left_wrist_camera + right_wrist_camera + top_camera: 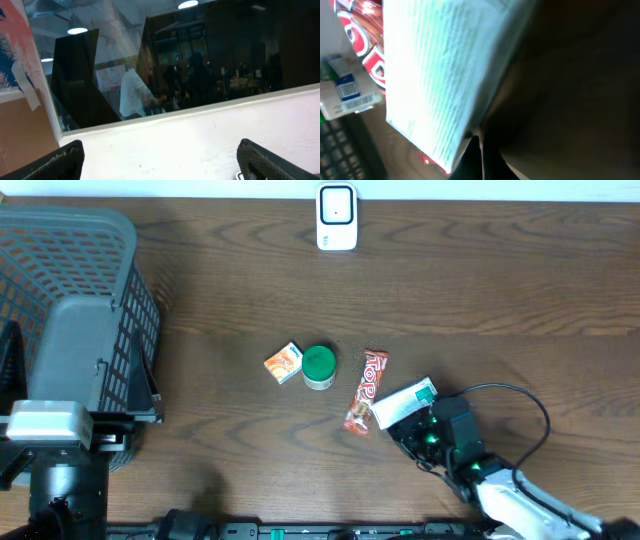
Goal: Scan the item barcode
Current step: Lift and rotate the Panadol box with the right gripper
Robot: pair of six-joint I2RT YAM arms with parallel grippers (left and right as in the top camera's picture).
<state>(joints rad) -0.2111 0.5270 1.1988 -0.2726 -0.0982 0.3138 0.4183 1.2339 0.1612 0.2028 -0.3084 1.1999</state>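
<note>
Wrapper lettered "TOP", right gripper pinching white box

White-and-green box (red candy wrapper)

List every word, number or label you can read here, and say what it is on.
"TOP", my best reading of the big letters, on the candy bar wrapper.
Digits on the barcode sticker, right wrist view: too small.
Print on the white box: blurred.
On the orange box, green lid and scanner: nothing readable.
</note>
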